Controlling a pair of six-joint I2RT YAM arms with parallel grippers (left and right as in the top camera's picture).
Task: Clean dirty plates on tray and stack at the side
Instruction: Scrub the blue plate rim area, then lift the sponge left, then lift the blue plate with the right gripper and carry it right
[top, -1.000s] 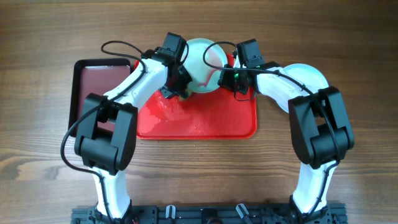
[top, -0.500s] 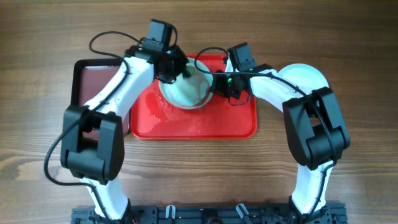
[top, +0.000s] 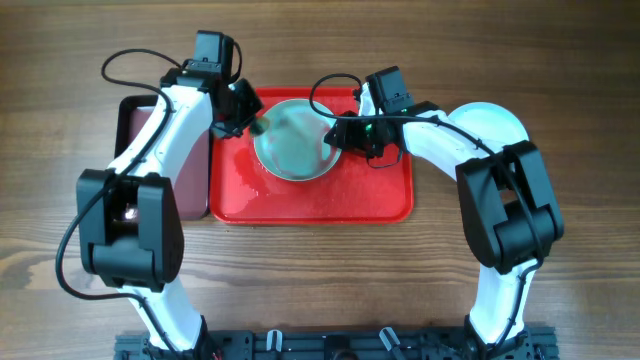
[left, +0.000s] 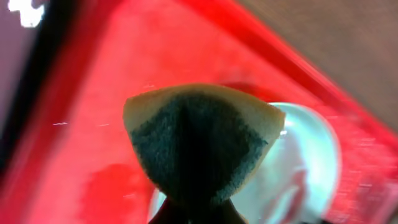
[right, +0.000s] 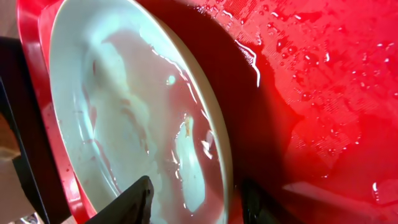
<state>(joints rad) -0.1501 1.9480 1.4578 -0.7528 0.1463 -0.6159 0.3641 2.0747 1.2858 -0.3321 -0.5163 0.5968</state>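
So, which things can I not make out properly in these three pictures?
Overhead: the right arm covers most of the side stack, so its plates cannot be counted.
Overhead: the left arm crosses the dark tray and hides its middle.
Left wrist: the sponge and the bottom edge hide the fingers of the left gripper.
Left wrist: the view is blurred, so smears on the plate cannot be read there.

Left gripper (top: 245, 115) with sponge (left: 199, 137) swings off the plate (top: 290, 140); plate now sits beside its tips, not under them. Plate drops from steep tilt to flatter in right gripper (top: 338, 133).
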